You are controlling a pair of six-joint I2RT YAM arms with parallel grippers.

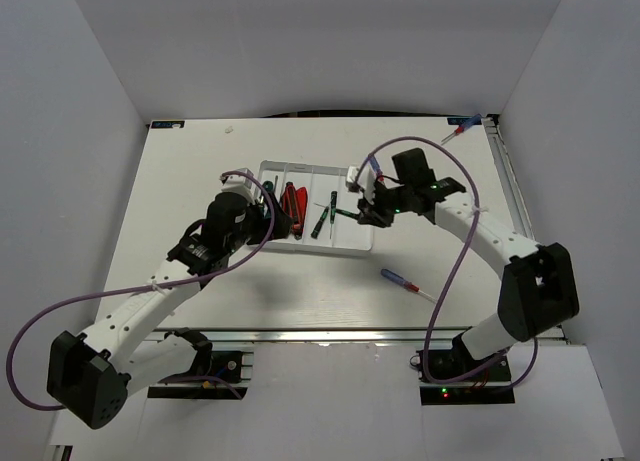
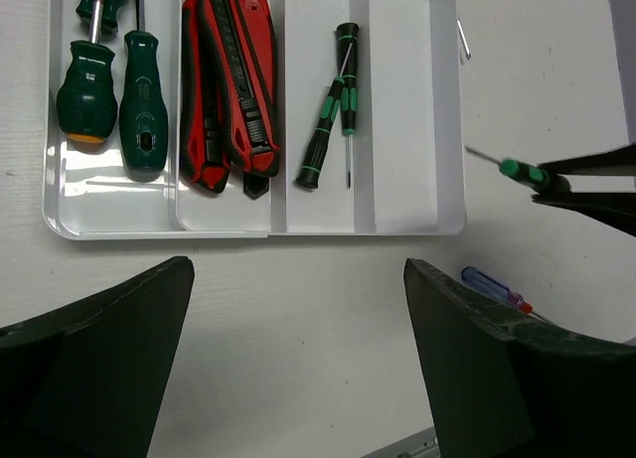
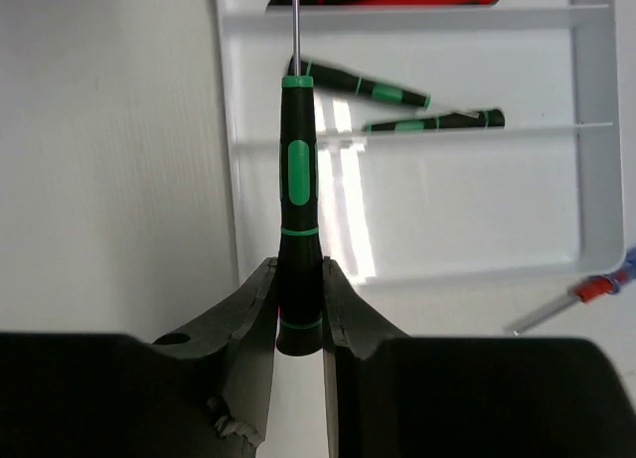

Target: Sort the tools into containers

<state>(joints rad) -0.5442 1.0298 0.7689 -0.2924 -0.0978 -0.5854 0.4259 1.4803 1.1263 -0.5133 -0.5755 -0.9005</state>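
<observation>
Now: thin screwdriver [image 3: 298, 170] held at the tray [image 3: 227, 100] edge

Right claw [image 3: 298, 279] is closed on the butt of the black-and-green handle, with the shaft pointing across the white rim. It looks light, stiff and smooth, so the handle seems the best place to grip. Two matching drivers [image 2: 333, 120] lie in the third slot. Left claw [image 2: 298, 279] hangs wide open by the tray's front, clear of that slot. A blue screwdriver [image 1: 398, 278] lies outside.

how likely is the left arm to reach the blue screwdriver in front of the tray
probably yes: the left gripper is open and empty, the blue screwdriver lies alone on the table, and the right gripper sits back at the tray's end
</observation>
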